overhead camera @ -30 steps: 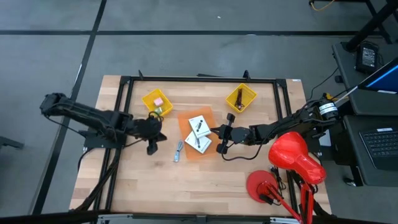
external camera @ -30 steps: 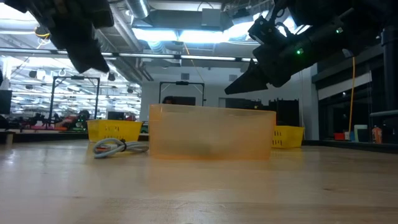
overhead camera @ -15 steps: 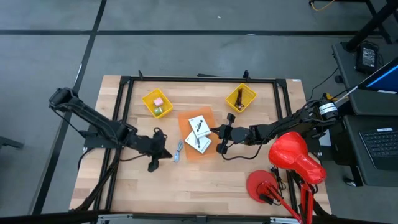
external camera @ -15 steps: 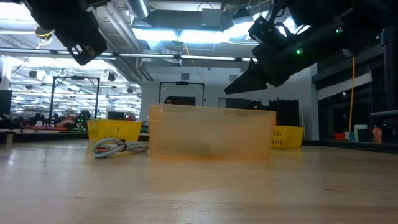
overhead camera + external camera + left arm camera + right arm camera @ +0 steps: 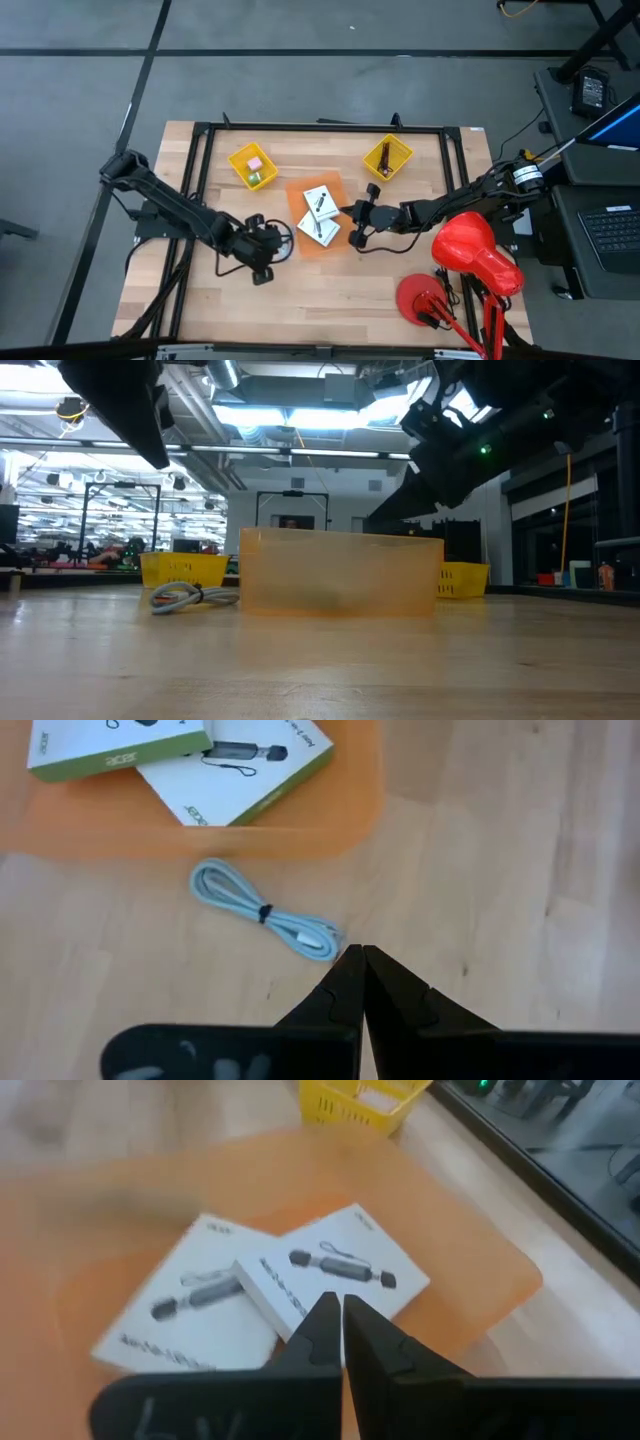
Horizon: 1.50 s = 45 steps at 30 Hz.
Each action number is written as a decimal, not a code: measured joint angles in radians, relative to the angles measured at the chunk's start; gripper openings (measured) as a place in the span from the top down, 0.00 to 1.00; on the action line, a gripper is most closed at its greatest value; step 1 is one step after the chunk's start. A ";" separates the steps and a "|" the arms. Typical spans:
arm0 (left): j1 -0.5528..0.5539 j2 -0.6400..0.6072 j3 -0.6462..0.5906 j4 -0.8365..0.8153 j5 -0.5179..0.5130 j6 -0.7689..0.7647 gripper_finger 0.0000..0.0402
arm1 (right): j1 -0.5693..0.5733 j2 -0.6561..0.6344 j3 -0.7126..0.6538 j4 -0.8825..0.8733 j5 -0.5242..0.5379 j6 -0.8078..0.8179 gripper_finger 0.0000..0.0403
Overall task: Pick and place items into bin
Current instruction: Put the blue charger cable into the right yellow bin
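The blue-grey coiled cable lies flat on the wood just outside the orange bin, and also shows in the low view as the cable. My left gripper is shut and hangs above the table beside the cable's end, touching nothing. Two white boxes lie inside the orange bin, one partly on the other. My right gripper is shut and hovers over them, at the bin's right side. A pink block and a green cube sit in the left yellow bin, and dark cords in the right one.
The two yellow bins stand toward the far side of the table. A black frame runs round the tabletop. A red object on a stand sits at the right near corner. Bare wood stretches along the near edge.
My left arm has swung toward the table's right and near edge, from beside the left yellow bin to above the blue-grey cable next to the orange bin. The cable, the boxes and the bins lie where they were.
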 joint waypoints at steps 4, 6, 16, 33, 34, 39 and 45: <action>0.016 0.041 0.014 0.001 -0.035 -0.041 0.99 | -0.001 0.000 0.000 -0.014 0.000 -0.071 1.00; 0.026 0.056 0.014 0.002 -0.053 -0.062 0.98 | -0.001 0.000 0.000 -0.013 0.000 -0.060 1.00; 0.035 0.134 0.014 -0.001 -0.053 -0.153 0.84 | -0.001 0.000 0.000 -0.012 0.000 0.003 1.00; 0.035 0.269 0.014 0.024 -0.096 -0.419 0.54 | 0.001 0.000 0.000 -0.024 0.000 0.013 1.00; 0.035 0.277 0.014 0.033 -0.095 -0.421 0.54 | 0.001 0.000 0.000 -0.024 -0.001 0.014 1.00; 0.035 0.311 0.014 0.091 -0.095 -0.423 0.52 | 0.002 0.000 0.000 -0.025 -0.001 0.041 1.00; 0.037 0.343 0.014 0.086 -0.095 -0.446 0.52 | 0.002 0.000 0.000 -0.027 -0.002 0.060 1.00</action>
